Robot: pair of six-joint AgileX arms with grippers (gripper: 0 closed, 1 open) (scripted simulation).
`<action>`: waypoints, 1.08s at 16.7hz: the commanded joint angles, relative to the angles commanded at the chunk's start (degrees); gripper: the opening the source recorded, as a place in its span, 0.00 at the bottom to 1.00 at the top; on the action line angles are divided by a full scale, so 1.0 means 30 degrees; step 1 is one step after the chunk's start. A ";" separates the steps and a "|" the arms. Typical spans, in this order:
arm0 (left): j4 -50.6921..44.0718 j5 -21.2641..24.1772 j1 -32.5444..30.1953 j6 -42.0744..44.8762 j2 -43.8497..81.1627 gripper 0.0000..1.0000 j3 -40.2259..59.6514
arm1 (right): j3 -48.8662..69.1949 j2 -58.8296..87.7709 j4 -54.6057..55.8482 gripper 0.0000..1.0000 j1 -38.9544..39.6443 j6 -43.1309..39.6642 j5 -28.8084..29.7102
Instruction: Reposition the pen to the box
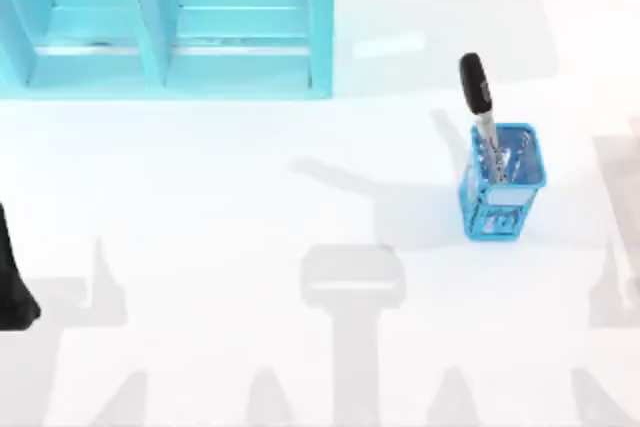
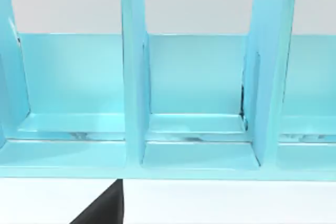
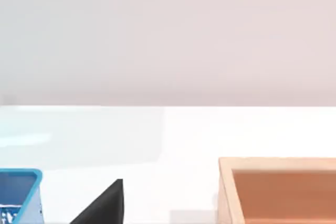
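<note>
Table point(image 1: 250, 247): white, bearing all items noted below.

Shelf point(image 1: 165, 22): large light-blue unit with upright dividers, at the far left of the table. The left wrist view faces its open compartments point(image 2: 194, 77) head-on.

Box point(image 3: 278, 190): orange-brown, open-topped, seen in part in the right wrist view, resting on the table apart from the holder.

Holder point(image 1: 500, 182): blue mesh cup, standing upright right of centre, well apart from the shelf. One corner point(image 3: 21, 192) appears in the right wrist view.

Pen point(image 1: 480, 107): stands in the holder, tilted, its thick black end up and leaning toward the far side, its thin silver barrel down inside the mesh. It is not in the box.

Left arm point(image 1: 15, 282): a dark part shows at the left edge of the table, near side. A dark piece point(image 2: 102, 205) sits low in the left wrist view. State of the left jaws: cannot tell.

Right arm: a similar dark piece point(image 3: 102, 203) sits low in the right wrist view. State of the right jaws: cannot tell.
</note>
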 joint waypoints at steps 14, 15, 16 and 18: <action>0.0000 0.0000 0.0000 0.0000 0.0000 1.00 0.0000 | 0.7662 1.4578 -0.0390 1.00 0.0106 -0.3837 -0.7104; 0.0000 0.0000 0.0000 0.0000 0.0000 1.00 0.0000 | 0.8574 1.6455 -0.0396 1.00 0.0105 -0.4236 -0.7925; 0.0000 0.0000 0.0000 0.0000 0.0000 1.00 0.0000 | 0.9470 1.8296 -0.0401 1.00 0.0105 -0.4630 -0.8735; 0.0000 0.0000 0.0000 0.0000 0.0000 1.00 0.0000 | 1.1168 2.1766 -0.0423 1.00 0.0108 -0.5391 -1.0282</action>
